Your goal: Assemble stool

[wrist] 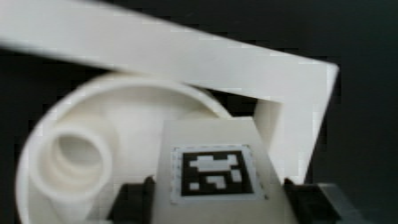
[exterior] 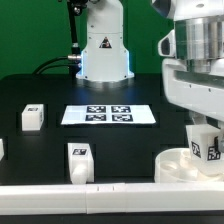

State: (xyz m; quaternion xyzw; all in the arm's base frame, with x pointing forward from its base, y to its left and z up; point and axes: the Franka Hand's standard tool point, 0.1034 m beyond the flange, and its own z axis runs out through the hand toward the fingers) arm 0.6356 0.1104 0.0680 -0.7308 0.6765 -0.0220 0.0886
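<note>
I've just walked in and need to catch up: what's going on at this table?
The robot arm's gripper is shut on a white tagged leg and holds it upright at the round seat, on the exterior view's right. In the wrist view an open socket shows beside the leg. Whether the leg's peg is seated cannot be told. Two other legs lie loose on the black table, near the marker board.

The arm [exterior: 196,45] is white with grey bands [exterior: 190,72], a blue-lit base [exterior: 104,62], black cable [exterior: 58,63] and 2 black fingers [wrist: 127,200].
</note>
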